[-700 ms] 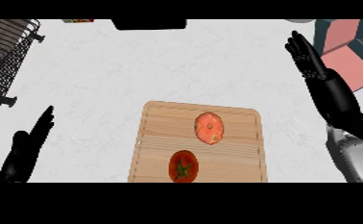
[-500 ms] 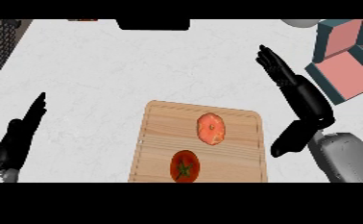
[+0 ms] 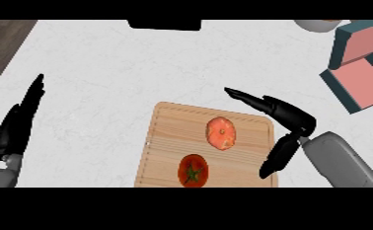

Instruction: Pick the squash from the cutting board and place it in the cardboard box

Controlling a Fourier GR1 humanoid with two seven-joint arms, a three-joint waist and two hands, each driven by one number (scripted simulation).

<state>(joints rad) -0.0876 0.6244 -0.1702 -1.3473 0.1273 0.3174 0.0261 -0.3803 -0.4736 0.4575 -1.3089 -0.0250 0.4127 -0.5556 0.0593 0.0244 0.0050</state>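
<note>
The right hand (image 3: 293, 117), fingers apart, is hovering beside the squash (image 3: 221, 133) (ungrasped on the board (image 3: 172, 135)), so everything is waiting.

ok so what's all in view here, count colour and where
counter: one, white, fills the view
cutting board: one, light wood, lower centre
squash: one, orange-pink, upper part of the board
tomato: one, red with green stem, board's near end
box: one, teal with pink inside, right edge, cut off
pale round item: one, top right edge, mostly cut off
black item: one, top centre edge, cut off
left hand: one, black, open, left edge
right hand: one, black, open, over the board's right side beside the squash
</note>
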